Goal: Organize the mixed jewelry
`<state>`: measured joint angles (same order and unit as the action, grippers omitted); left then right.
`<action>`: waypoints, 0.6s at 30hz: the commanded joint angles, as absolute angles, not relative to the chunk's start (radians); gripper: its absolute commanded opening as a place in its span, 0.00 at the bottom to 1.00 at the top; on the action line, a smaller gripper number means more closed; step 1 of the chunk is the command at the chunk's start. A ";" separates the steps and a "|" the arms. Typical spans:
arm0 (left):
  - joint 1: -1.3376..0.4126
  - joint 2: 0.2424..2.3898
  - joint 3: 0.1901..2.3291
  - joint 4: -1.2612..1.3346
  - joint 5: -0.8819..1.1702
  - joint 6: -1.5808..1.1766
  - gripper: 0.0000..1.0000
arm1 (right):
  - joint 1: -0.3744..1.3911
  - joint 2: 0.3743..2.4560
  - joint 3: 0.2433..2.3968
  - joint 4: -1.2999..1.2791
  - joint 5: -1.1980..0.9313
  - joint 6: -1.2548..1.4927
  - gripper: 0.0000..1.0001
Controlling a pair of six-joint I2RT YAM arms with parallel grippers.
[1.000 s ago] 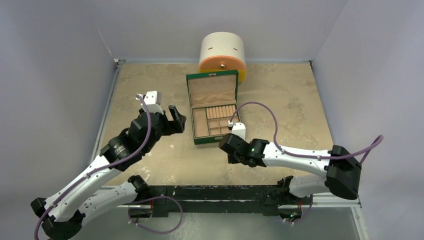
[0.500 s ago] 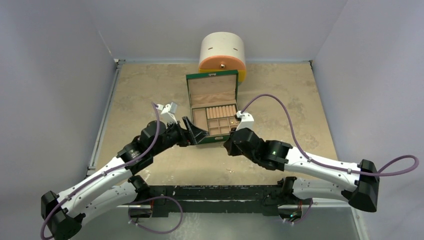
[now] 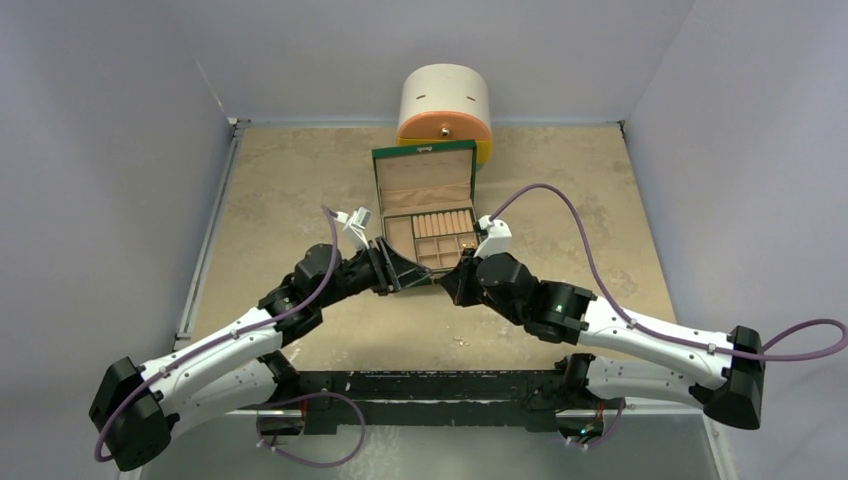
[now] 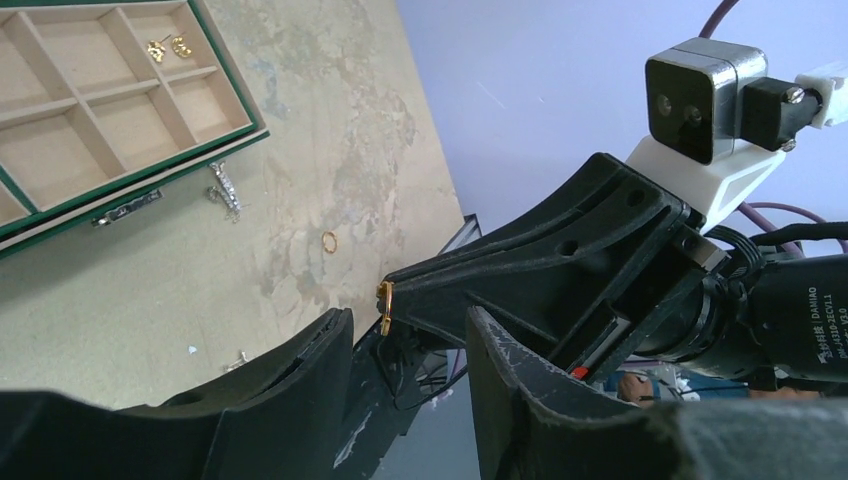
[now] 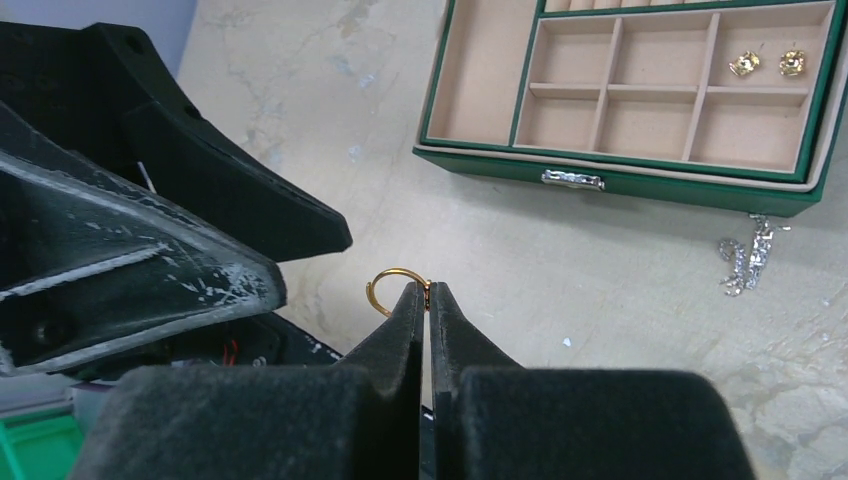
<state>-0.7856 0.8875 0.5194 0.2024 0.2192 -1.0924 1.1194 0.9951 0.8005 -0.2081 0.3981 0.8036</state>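
Handover: we are pinching a thin gold hoop [image 5: 392,272] in the right gripper [image 5: 428,292], seemingly for the empty, parted left gripper [image 4: 408,322].

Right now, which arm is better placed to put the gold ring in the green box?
Right. The right gripper is shut on the gold ring, and the green box lies open just ahead of it. The left gripper is open and holds nothing.

Bright even light, faint shadows; right end effector [image 5: 428,291] blurs near lens.
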 commanded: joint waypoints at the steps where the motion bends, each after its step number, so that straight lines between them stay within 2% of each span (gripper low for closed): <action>1: -0.787 0.891 0.506 0.313 0.258 -1.111 0.44 | 1.123 0.974 0.843 -0.158 0.378 0.814 0.00; 18: -0.787 0.890 0.497 0.299 0.281 -1.072 0.31 | 1.123 1.017 0.909 -0.191 0.358 0.837 0.00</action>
<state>-0.7856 0.8928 0.4934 0.2470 0.2600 -1.0958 1.1194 1.0077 0.8574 -0.1970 0.3668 0.8242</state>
